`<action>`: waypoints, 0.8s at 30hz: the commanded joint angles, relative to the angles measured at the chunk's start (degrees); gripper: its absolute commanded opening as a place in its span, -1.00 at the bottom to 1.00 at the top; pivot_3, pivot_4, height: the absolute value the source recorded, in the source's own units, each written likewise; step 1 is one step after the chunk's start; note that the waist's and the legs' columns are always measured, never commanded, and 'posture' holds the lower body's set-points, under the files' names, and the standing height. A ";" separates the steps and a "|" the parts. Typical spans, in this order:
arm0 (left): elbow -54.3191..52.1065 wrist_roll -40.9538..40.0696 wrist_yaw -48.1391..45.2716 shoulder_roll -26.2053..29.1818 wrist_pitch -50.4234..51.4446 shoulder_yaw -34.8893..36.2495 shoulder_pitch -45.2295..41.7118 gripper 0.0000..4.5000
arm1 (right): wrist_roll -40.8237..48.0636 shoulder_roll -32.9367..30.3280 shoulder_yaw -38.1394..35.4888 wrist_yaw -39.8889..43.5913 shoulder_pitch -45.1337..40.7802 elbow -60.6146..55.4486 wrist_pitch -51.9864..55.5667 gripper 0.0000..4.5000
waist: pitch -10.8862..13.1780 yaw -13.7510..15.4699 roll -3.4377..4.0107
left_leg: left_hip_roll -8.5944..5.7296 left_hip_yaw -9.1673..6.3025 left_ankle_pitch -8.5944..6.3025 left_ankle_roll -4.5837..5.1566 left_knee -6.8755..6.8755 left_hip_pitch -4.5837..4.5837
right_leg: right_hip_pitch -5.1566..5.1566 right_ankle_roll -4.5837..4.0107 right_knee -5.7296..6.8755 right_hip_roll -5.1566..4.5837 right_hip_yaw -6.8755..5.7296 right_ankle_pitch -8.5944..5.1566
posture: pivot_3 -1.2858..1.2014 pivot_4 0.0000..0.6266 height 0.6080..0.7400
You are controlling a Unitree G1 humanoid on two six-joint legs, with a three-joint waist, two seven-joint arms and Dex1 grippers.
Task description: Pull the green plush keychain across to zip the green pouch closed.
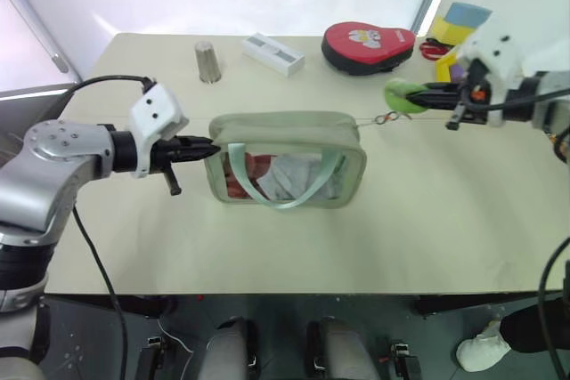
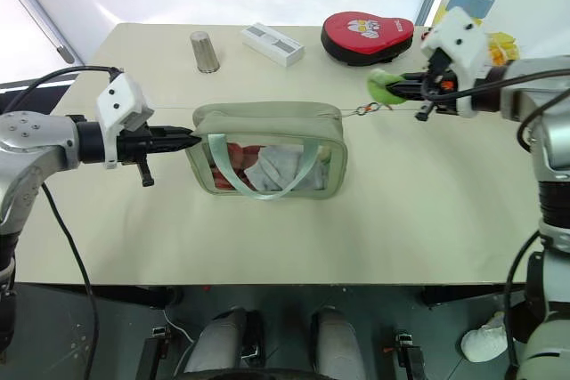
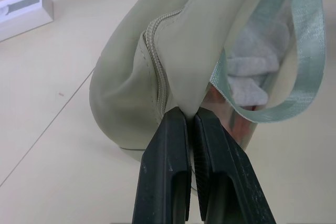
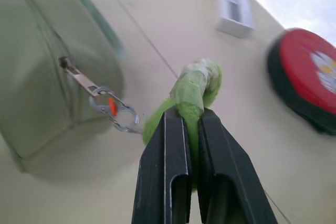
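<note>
The table [image 1: 445,220] carries the green pouch [image 1: 285,159] near its middle, a little toward the left edge. The pouch stands upright, its long axis parallel to the front edge, with the clear window and pale strap facing that edge.

The left gripper [image 1: 207,150] has its jaws clamped on the fabric at the pouch's left end, beside the start of the zipper. The right gripper [image 1: 426,93] has its jaws pinched on the green plush keychain [image 1: 405,97], which hangs in the air beyond the pouch's right end, toward the right edge and the back right corner.

The zipper pull [image 4: 79,77] and its small chain [image 1: 385,118] lie stretched from the top right end of the pouch to the plush, pointing right and slightly away from the front edge.

The slider seems to have reached the right end, so the zip looks closed or nearly so. To finish well, keep the pull in line with the zipper's length, with the left grip as anchor so the pouch does not drag or tip, and add no force once the slider stops.
</note>
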 commanded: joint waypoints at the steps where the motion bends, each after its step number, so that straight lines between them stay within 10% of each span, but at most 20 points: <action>1: -0.09 0.45 -0.08 -0.11 -0.26 -0.47 -0.14 -1.00 | -1.83 -0.91 -3.63 -3.31 5.49 -0.93 -1.09 -0.99 | 0.00 0.15 -0.01 | -0.01 0.00 0.00 0.00 0.01 -0.01 | 0.01 0.00 -0.01 -0.01 0.00 0.00 | 0.03 -0.52 1.00; 10: 0.96 1.16 -0.41 -1.10 -0.92 -1.77 -1.59 -1.00 | 1.87 16.19 1.02 -13.27 23.00 -13.96 5.35 -0.99 | -0.03 0.04 0.03 | -0.01 -0.05 0.03 -0.05 0.02 0.06 | 0.10 0.01 -0.01 0.04 -0.01 0.00 | 0.03 -0.52 1.00; 18: 0.93 1.35 -0.46 -1.20 -0.99 -1.48 -1.67 -1.00 | 0.23 15.30 1.10 -12.29 18.50 -8.00 1.89 -0.99 | -0.03 0.01 0.03 | -0.02 -0.07 0.03 -0.04 0.03 0.09 | 0.15 0.01 -0.01 0.06 -0.01 0.00 | 0.03 -0.52 1.00; 24: 2.74 -1.26 -1.04 -0.87 0.67 2.18 -3.66 0.18 | 3.05 7.56 -1.38 -3.33 8.11 -3.23 1.66 0.17 | 0.00 0.07 0.03 | -0.01 -0.08 0.02 -0.04 0.02 0.01 | 0.06 0.01 -0.01 0.06 0.00 0.00 | 0.03 -0.52 1.00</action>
